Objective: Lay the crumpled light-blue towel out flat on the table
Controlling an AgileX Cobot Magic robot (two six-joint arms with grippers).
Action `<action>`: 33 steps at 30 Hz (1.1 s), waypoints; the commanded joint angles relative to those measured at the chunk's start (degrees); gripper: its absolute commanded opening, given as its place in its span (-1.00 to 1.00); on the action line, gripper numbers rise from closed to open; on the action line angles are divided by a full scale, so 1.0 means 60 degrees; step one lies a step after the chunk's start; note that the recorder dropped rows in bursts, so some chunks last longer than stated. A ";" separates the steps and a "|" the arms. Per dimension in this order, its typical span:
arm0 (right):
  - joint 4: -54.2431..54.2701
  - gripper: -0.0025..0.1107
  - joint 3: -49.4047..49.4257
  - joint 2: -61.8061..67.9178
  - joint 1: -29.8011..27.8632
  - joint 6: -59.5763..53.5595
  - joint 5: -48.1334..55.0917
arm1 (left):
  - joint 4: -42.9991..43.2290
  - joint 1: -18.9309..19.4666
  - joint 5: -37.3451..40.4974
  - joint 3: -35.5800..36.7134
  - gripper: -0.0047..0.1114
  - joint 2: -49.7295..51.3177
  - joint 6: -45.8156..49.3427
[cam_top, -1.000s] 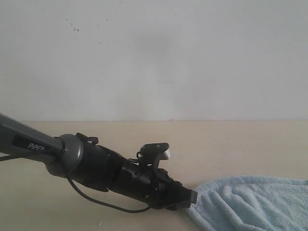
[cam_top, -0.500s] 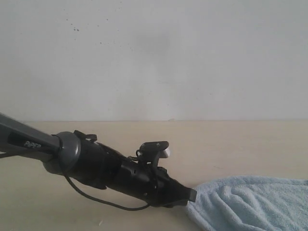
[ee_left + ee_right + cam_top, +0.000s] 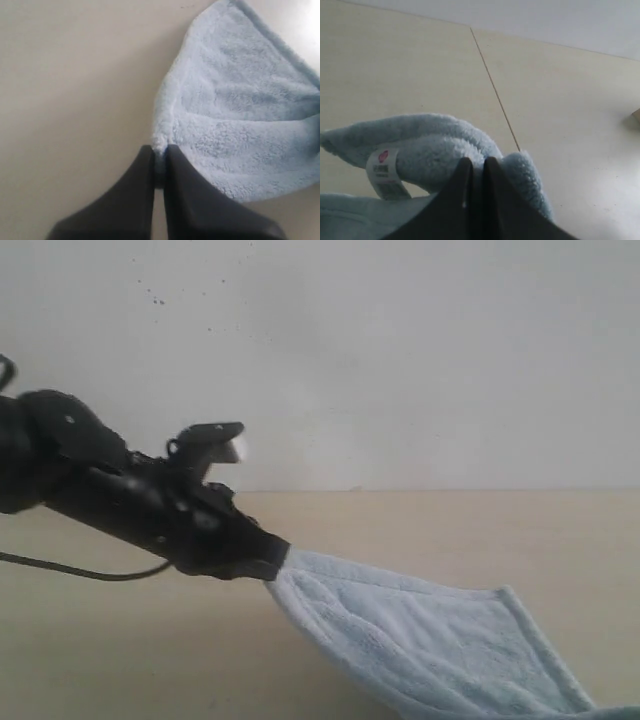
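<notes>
The light-blue towel (image 3: 420, 635) hangs stretched from my left gripper (image 3: 275, 560), which is shut on one corner, lifted above the table (image 3: 450, 530). From there the cloth slopes down to the lower right and runs out of the exterior view. In the left wrist view the towel (image 3: 240, 120) fans out from the pinched corner at my left gripper (image 3: 159, 150). My right gripper (image 3: 479, 162) is shut on a fold of the towel (image 3: 425, 137), with the small white label (image 3: 384, 170) beside it. The right gripper is outside the exterior view.
A white wall (image 3: 400, 360) rises behind the table's far edge. A thin seam line (image 3: 495, 92) crosses the tabletop in the right wrist view. A black cable (image 3: 80, 572) trails from the left arm over the table.
My left gripper has risen and moved left with the towel corner, pulling the bunched cloth up off the table and stretching it out.
</notes>
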 commanded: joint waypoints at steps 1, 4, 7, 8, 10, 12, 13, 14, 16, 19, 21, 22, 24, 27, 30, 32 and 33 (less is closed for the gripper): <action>0.0172 -0.91 -0.0002 -0.0019 0.0018 -0.0096 -0.0126 | 0.0220 0.0756 0.0315 0.1069 -0.85 -0.2145 -0.0233; 0.0378 -0.91 -0.0002 -0.0019 0.0018 -0.0096 0.0062 | 0.0237 0.1272 0.0568 0.1919 -0.85 -0.3633 -0.0364; 0.0957 -0.91 -0.0002 -0.0019 0.0018 -0.0442 0.0224 | 0.0706 0.1640 0.0704 0.2585 -0.85 -0.5141 -0.0866; 0.1277 -0.91 -0.0002 -0.0019 0.0018 -0.0753 0.0266 | 0.1025 0.1724 0.0704 0.2743 -0.85 -0.5652 -0.1106; 0.2505 -0.91 -0.0002 -0.0019 0.0018 -0.2192 0.0445 | 0.1807 0.1908 0.0751 0.3070 -0.85 -0.6577 -0.1757; 0.3853 -0.91 -0.0002 -0.0019 0.0018 -0.3602 0.0749 | 0.2675 0.1984 0.1000 0.3268 -0.85 -0.7326 -0.2425; 0.4226 -0.91 -0.0002 -0.0019 0.0018 -0.4022 0.0903 | 0.2968 0.2025 0.1194 0.3306 -0.85 -0.7571 -0.2686; 0.4364 -0.91 -0.0002 -0.0019 0.0018 -0.4097 0.0966 | 0.3191 0.2013 0.1363 0.3375 -0.85 -0.7775 -0.2830; 0.4364 -0.91 -0.0002 -0.0019 0.0018 -0.4080 0.1035 | 0.3507 0.2013 0.1644 0.3508 -0.85 -0.8183 -0.3104; 0.4424 -0.91 -0.0002 -0.0019 0.0018 -0.4054 0.1144 | 0.3702 0.2013 0.1873 0.3680 -0.85 -0.8555 -0.3321; 0.4445 -0.91 -0.0002 -0.0019 0.0018 -0.4098 0.1331 | 0.3904 0.2013 0.2137 0.3679 -0.85 -0.8711 -0.3433; 0.4445 -0.91 -0.0002 -0.0019 0.0018 -0.4118 0.1384 | 0.3996 0.2013 0.2198 0.3679 -0.85 -0.8755 -0.3544; 0.4533 -0.91 -0.0002 -0.0019 0.0018 -0.4368 0.1473 | 0.4414 0.2013 0.2463 0.3679 -0.85 -0.9018 -0.3898; 0.4548 -0.91 -0.0002 -0.0019 0.0018 -0.4368 0.1198 | 0.4694 0.2013 0.2775 0.3679 -0.85 -0.9744 -0.4221; 0.4571 -0.91 -0.0053 -0.0019 0.0018 -0.4320 0.0570 | 0.5213 0.2013 0.2996 0.3644 -0.85 -1.0441 -0.4891; 0.4589 -0.91 -0.0053 -0.0019 0.0018 -0.4232 0.0059 | 0.5926 0.2013 0.3421 0.3644 -0.85 -1.1124 -0.5579; 0.4589 -0.91 -0.0053 -0.0019 0.0018 -0.4146 -0.0213 | 0.6072 0.2013 0.3683 0.3644 -0.85 -1.1399 -0.5850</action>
